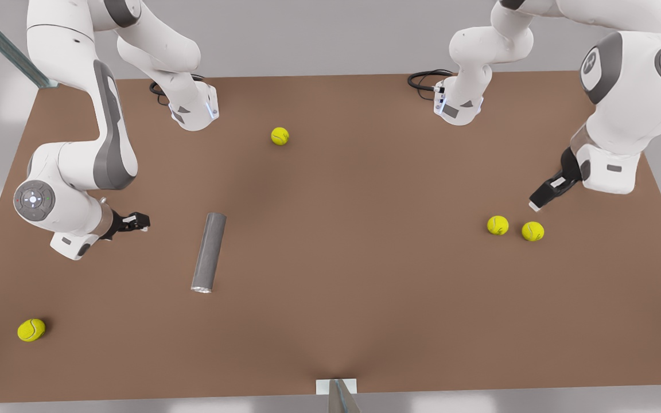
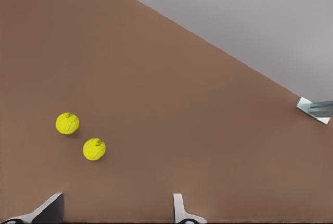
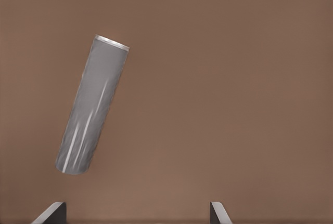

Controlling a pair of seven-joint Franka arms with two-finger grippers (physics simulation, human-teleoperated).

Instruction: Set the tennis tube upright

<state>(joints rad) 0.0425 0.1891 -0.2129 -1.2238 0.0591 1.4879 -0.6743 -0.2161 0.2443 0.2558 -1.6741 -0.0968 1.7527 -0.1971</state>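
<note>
Currently the right gripper [image 1: 138, 221], fingers spread and empty, hovers at the front view's left beside the tennis tube [image 1: 209, 252], lying flat on the brown table [image 1: 365, 258]. Far right, the left gripper [image 1: 540, 202], likewise open, hangs above two tennis balls [image 1: 497, 225].

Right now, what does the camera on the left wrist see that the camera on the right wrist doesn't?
The left wrist view alone has two small yellow tennis balls lying close together, the table's far edge and a grey background beyond it. The right wrist view alone has the long grey tennis tube, lying on its side with its silvery rim at one end. Both share the bare brown table and, at the picture's edge, that arm's own open fingertips: left gripper, right gripper, neither holding anything.
</note>
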